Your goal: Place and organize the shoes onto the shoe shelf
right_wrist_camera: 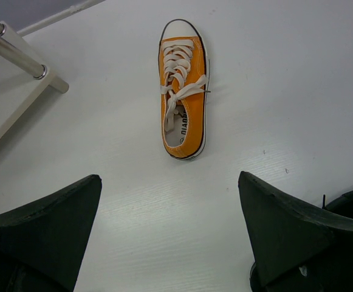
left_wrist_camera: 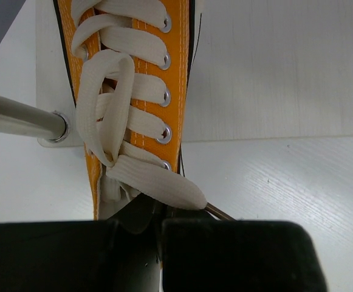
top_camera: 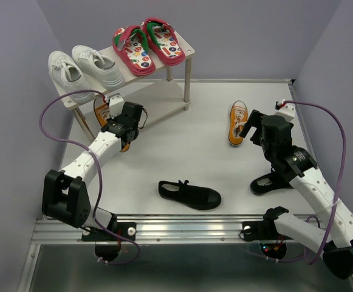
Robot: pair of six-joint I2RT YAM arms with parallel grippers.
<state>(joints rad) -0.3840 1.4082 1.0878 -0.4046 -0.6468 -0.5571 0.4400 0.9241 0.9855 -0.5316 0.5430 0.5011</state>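
Observation:
The shoe shelf (top_camera: pixel 177 104) stands at the back left, with two white sneakers (top_camera: pixel 82 68) and two red flip-flops (top_camera: pixel 147 44) on its top board. My left gripper (top_camera: pixel 120 126) is shut on the heel end of an orange sneaker (left_wrist_camera: pixel 133 91); its toe reaches over the lower board (left_wrist_camera: pixel 273 67) beside a metal leg (left_wrist_camera: pixel 18 115). The second orange sneaker (right_wrist_camera: pixel 182 97) lies on the table just ahead of my right gripper (right_wrist_camera: pixel 169 177), which is open and holds nothing. One black strap shoe (top_camera: pixel 190 194) lies at the front centre. Another black strap shoe (top_camera: pixel 266 182) sits partly under my right arm.
The table's raised back and right edges (top_camera: pixel 291 82) border the white surface. The shelf's right front leg (top_camera: pixel 188 79) stands left of the loose orange sneaker. A purple cable (top_camera: pixel 58 131) loops beside my left arm.

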